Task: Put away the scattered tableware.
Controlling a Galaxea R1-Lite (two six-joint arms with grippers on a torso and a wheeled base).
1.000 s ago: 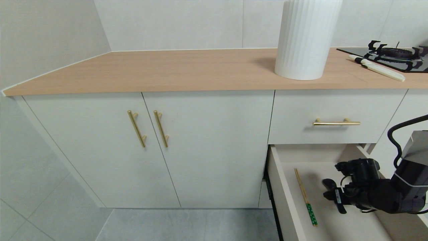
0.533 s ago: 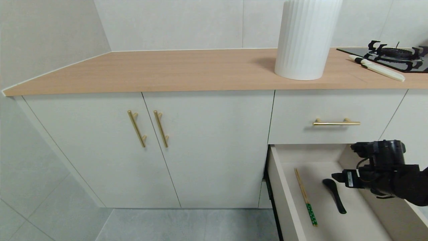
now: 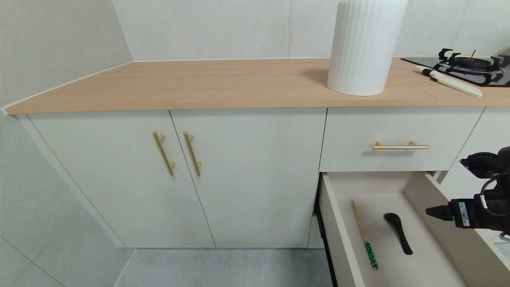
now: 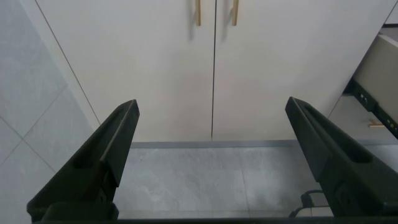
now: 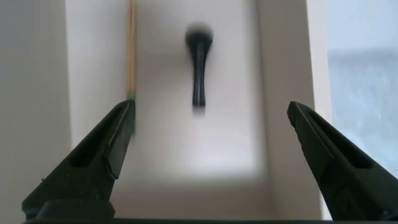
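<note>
My right gripper [image 3: 448, 187] hangs wide open and empty over the open drawer's [image 3: 338, 239] right wall. The spoon [image 3: 398, 233] and chopsticks [image 3: 363, 233] lie inside. The knife [image 3: 448, 81] lies on the counter [image 3: 199, 83] above and behind the gripper, long axis slanting left to right, so I judge the right arm nearer.

In the matt drawer [image 3: 370, 182], the spoon [image 3: 397, 232] is glossy and smooth, the chopsticks [image 3: 364, 235] wood. Above the drawer, the counter [image 3: 199, 83] shows matt wood grain.
</note>
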